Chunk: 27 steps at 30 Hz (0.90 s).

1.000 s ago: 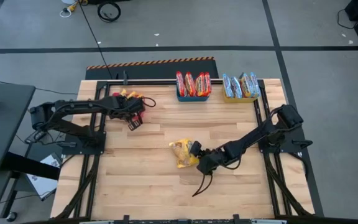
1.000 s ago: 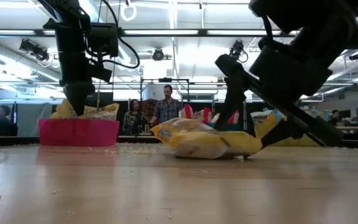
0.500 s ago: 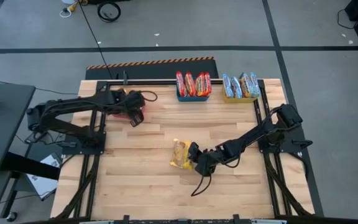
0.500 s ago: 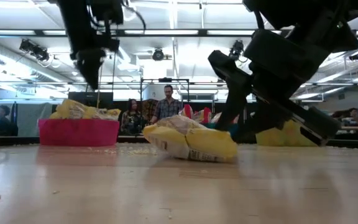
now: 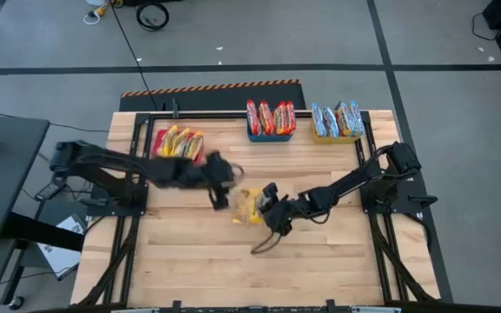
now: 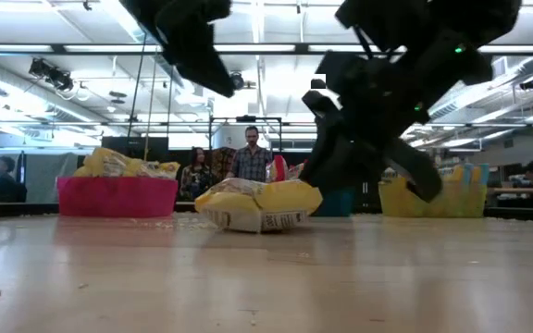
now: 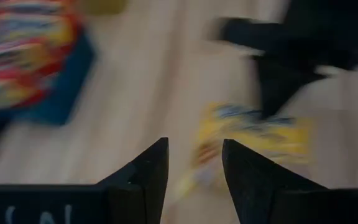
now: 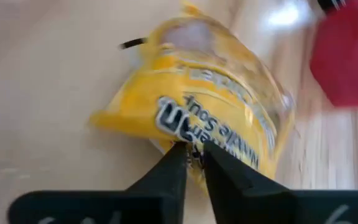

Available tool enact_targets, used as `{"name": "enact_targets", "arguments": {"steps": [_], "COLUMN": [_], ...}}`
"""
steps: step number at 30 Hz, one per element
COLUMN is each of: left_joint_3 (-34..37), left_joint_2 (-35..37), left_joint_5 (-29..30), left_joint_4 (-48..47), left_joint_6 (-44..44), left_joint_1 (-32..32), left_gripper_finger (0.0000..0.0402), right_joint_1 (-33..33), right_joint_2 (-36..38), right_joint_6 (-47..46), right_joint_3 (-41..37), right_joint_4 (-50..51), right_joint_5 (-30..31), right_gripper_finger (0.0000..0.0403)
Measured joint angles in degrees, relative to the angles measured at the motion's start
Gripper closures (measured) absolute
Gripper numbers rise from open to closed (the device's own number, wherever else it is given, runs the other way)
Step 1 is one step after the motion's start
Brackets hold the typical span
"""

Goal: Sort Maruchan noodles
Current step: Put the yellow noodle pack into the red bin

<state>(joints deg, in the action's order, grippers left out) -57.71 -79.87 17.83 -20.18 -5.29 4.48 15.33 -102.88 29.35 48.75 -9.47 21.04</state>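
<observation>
Wooden table (image 5: 320, 252), yellow packet (image 5: 249, 207) half-hidden

Bright ceiling lights glare in the low view; both wrist views blur.

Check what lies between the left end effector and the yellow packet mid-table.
Only bare wood table separates the left end effector from the yellow noodle packet, seen in the high view.
</observation>
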Motion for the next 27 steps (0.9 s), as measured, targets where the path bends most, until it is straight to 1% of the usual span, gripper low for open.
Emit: {"name": "enact_targets", "arguments": {"steps": [4, 7, 10, 12, 15, 18, 22, 24, 25, 27], "left_joint_3": [0.04, -0.20, -0.97, -0.98, -1.01, -4.50, -13.33, -18.04, -20.27, -22.63], "left_joint_2": [-8.43, -14.02, -18.03, -19.57, -22.21, -25.94, -31.43, -33.80, -35.17, -36.20], "left_joint_5": [0.35, 0.68, 3.26, 3.89, 0.70, -1.55, -4.12, -4.93, -5.57, -6.14], "left_joint_4": [10.81, 14.87, 15.53, 16.07, 19.60, 18.27, 8.53, 1.30, 0.01, -6.29], "left_joint_6": [-0.62, -4.37, -8.06, -9.38, -10.16, -9.06, -7.17, -7.13, -7.11, -7.39], "left_joint_1": [5.07, 6.18, 5.64, 4.62, 2.54, 0.94, 0.42, 0.34, 0.20, 0.14], "left_gripper_finger": [0.0236, 0.0216, 0.0191, 0.0176, 0.0163, 0.0162, 0.0161, 0.0161, 0.0161, 0.0161], "right_joint_1": [-2.15, -2.42, -1.43, -0.65, 0.58, 1.87, 3.21, 3.49, 3.66, 3.72], "right_joint_2": [1.95, 6.02, 12.37, 16.93, 23.60, 28.63, 32.48, 33.11, 33.40, 33.29], "right_joint_6": [-5.81, -8.72, -11.98, -15.57, -22.18, -27.67, -31.23, -32.12, -32.40, -32.68], "right_joint_3": [0.00, 0.02, 0.02, 0.01, -0.11, -0.13, -0.81, -0.80, -0.96, -0.97], "right_joint_4": [1.14, 7.51, 19.58, 27.28, 35.86, 40.33, 40.30, 40.21, 40.81, 40.53], "right_joint_5": [-0.09, 0.31, 0.31, 0.34, 0.49, 0.78, 2.97, 3.82, 4.24, 4.90], "right_gripper_finger": [0.0300, 0.0260, 0.0225, 0.0208, 0.0197, 0.0196, 0.0199, 0.0199, 0.0199, 0.0199]}}
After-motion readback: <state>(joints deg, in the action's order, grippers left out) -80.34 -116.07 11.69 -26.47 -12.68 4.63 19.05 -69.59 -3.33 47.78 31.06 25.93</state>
